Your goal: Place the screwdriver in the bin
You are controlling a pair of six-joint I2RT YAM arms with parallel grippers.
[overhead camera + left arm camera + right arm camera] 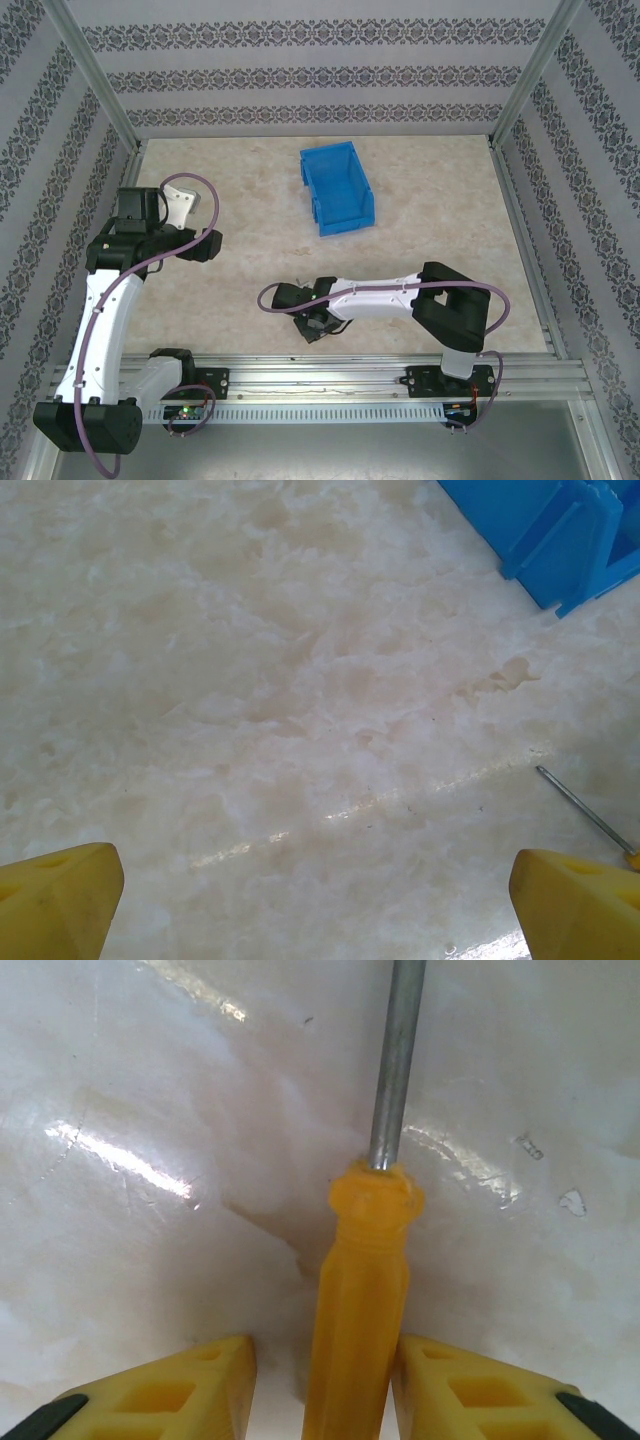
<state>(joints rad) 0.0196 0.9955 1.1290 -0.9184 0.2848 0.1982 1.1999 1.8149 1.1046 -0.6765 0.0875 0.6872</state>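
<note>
Orange-yellow plastic handle, slim grey metal shaft: the screwdriver (pixel 360 1300) lies flat on the worktop (pixel 250 190), toward the near edge and well apart from the bin (pixel 337 188). The bin is blue and stands further back, open top up.

Right pincer (pixel 325 1360): low over the screwdriver, jaws part open, straddling the handle. Right wrist view:
- one yellow finger (pixel 470 1390) sits at the handle's side, touching or very nearly
- the other finger stands off it, with a clear strip of worktop between
- not clamped
- the shaft runs away from the pincer, toward the top of that view

Left pincer (pixel 315 870): jaws wide, holding nothing. The two yellow fingertips sit at the bottom corners of the left wrist view, above bare worktop. Same view:
- a corner of the bin at upper right
- the screwdriver's shaft as a thin line at the right edge
- a sliver of orange handle beside the right-hand fingertip

Top view: the right arm reaches leftward, low across the near worktop. The left arm is folded at the left side, well apart from bin and screwdriver
</note>
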